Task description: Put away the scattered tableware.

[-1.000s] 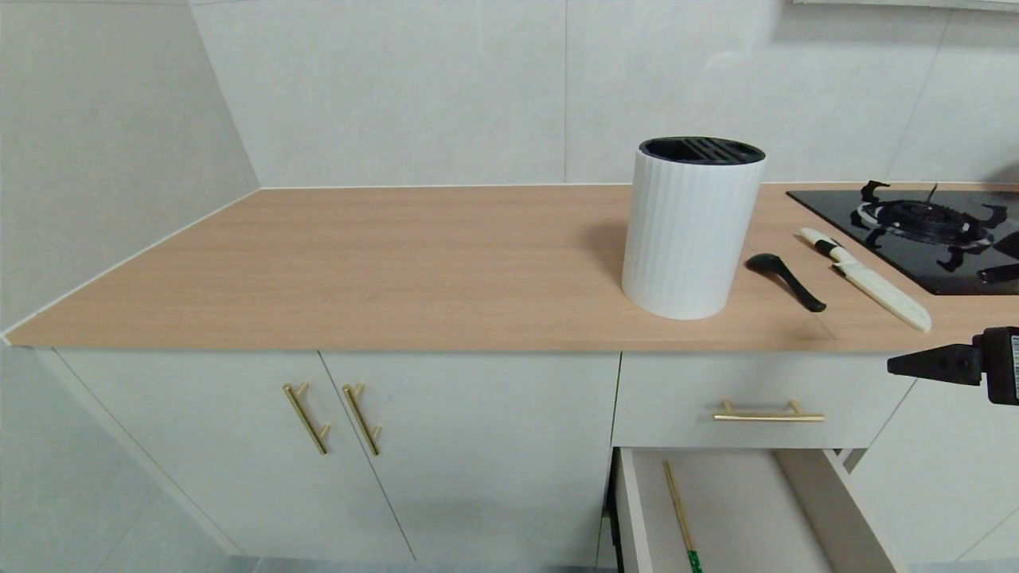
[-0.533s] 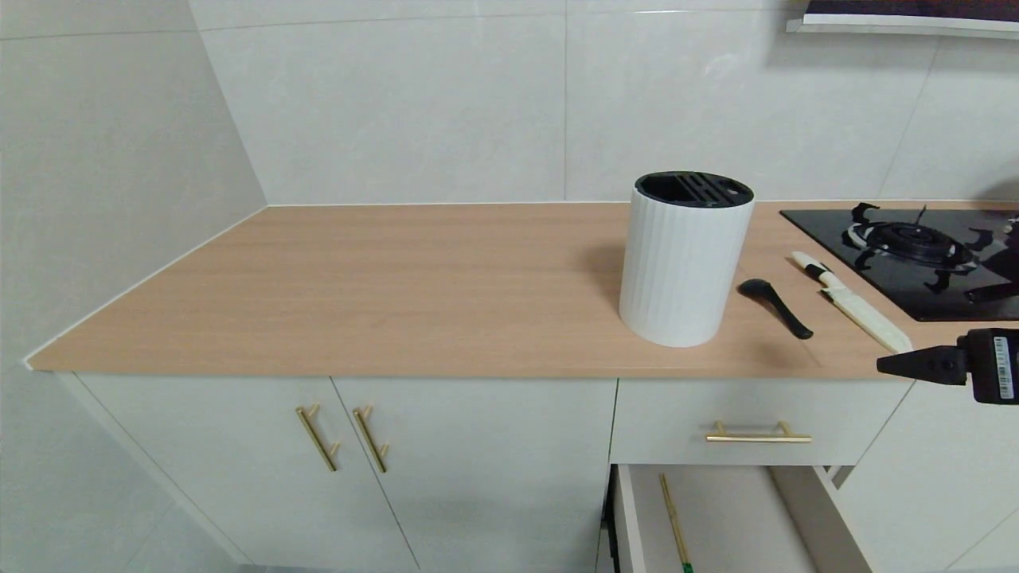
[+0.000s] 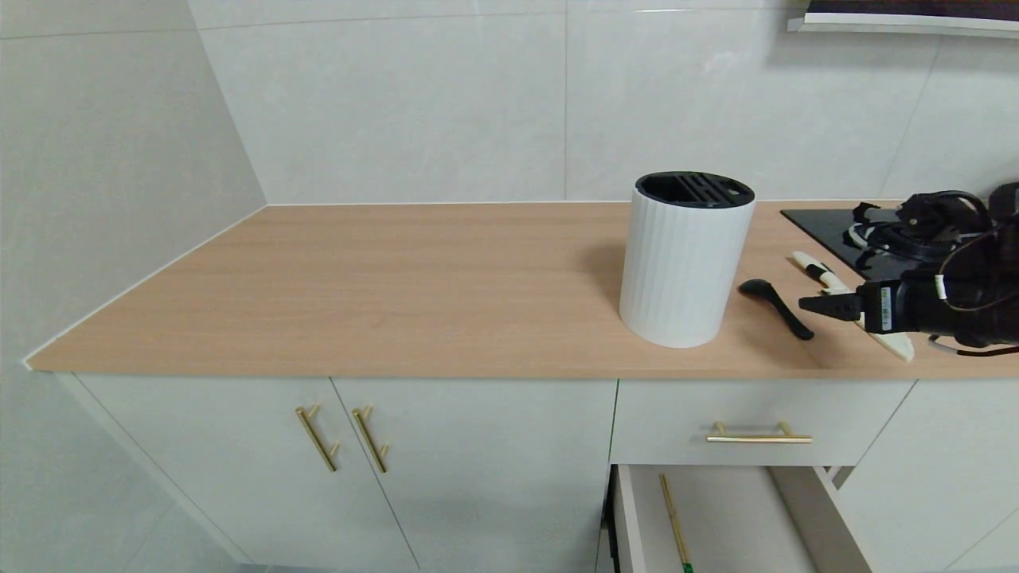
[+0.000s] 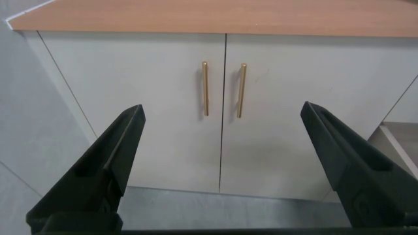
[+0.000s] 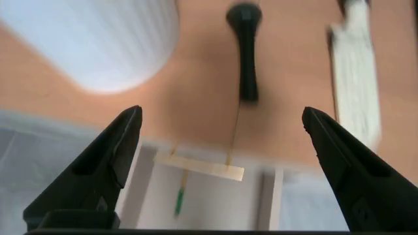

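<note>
Head view: black spoon [image 3: 776, 306] is lying flat on the tabletop [image 3: 398, 286], just right of the white ribbed holder [image 3: 685, 263], with its bowl toward the wall and its handle pointing at the front edge. Pale knife [image 3: 814, 268] is lying farther right, roughly parallel and apart from the spoon, its blade partly covered by the right arm. Right end effector [image 3: 808, 305] is hanging above the tabletop near the spoon's handle end. The right wrist view is showing its fingers spread wide, gripping nothing, with the spoon and knife below. Gas hob [image 3: 844, 227] is sitting at the far right. Under the tabletop, a drawer [image 3: 629, 509] is standing open with a chopstick [image 3: 675, 517] lying inside. Left end effector [image 4: 222, 114], fingers likewise wide apart and empty, is facing cabinet doors [image 4: 163, 130] with two brass handles [image 4: 205, 88].
</note>
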Robot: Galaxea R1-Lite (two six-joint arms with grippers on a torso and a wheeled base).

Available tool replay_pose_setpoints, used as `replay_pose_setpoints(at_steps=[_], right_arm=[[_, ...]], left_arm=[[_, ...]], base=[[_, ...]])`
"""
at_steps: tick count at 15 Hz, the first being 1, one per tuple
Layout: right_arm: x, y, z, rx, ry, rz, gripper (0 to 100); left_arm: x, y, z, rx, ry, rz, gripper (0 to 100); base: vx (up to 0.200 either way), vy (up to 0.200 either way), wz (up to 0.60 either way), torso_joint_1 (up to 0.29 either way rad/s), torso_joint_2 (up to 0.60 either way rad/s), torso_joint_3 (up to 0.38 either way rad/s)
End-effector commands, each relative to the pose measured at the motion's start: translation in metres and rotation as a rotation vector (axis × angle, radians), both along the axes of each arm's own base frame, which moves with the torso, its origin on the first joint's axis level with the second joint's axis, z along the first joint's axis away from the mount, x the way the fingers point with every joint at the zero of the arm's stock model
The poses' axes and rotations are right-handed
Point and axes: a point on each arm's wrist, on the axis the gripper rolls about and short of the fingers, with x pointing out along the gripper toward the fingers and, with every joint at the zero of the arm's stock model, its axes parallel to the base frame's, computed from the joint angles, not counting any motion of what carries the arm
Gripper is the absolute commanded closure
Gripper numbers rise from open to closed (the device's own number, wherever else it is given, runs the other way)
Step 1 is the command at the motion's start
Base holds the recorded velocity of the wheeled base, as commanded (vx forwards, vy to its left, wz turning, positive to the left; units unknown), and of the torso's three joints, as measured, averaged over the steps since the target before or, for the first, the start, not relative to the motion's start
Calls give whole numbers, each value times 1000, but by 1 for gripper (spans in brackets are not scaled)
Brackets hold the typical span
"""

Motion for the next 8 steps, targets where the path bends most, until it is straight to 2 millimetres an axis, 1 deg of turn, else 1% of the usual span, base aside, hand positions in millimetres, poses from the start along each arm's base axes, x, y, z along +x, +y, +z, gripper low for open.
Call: replay_pose_setpoints(at_steps=[1,2,3,4,5,8], right_arm=[[42,-8,-51,-1,66,9,0],[52,-8,-61,-5,50,8,0],[58,-9,-66,-2,29,10,0],[59,-8,-68,-2,28,11,0],[65,-8,-77,-2,46,10,0],[70,-8,-79,-1,36,11,0]], left_arm=[[0,0,0,0,-1,1,0],[0,0,0,0,-1,1,0],[0,0,0,0,-1,1,0],[0,0,0,0,-1,1,0],[0,0,0,0,-1,1,0],[0,0,0,0,-1,1,0]], base=[[0,0,0,0,0,0],[0,0,0,0,0,0],[0,0,0,0,0,0],[0,0,0,0,0,0],[0,0,0,0,0,0],[0,0,0,0,0,0]])
